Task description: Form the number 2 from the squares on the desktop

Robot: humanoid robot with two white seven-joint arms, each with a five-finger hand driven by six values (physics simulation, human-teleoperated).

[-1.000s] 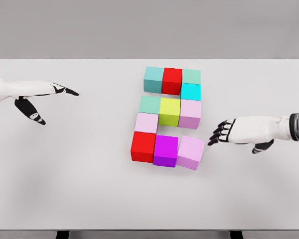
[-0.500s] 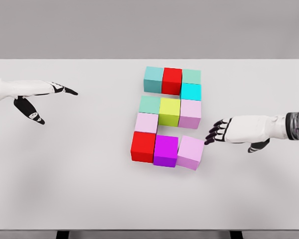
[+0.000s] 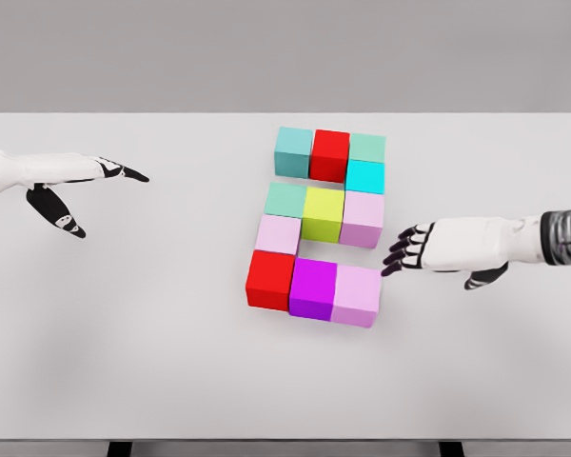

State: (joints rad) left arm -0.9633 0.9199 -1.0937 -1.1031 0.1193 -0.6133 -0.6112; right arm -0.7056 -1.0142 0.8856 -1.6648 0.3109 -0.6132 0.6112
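11 coloured cubes set out as a 2 on the white bench [image 3: 124,333].

Largest first: bench, then right robot hand [image 3: 406,253] at mid-right, fingers spread, dark fingertips touching the right face of the pink cube [image 3: 358,295] ending the bottom row beside the magenta cube [image 3: 314,288] and red cube [image 3: 272,279]. Left robot hand [image 3: 71,186] at far left, well apart from the cubes, fingers spread and holding nothing. Above: yellow-green cube [image 3: 324,213] mid-row, cyan cube [image 3: 364,176] on the right.
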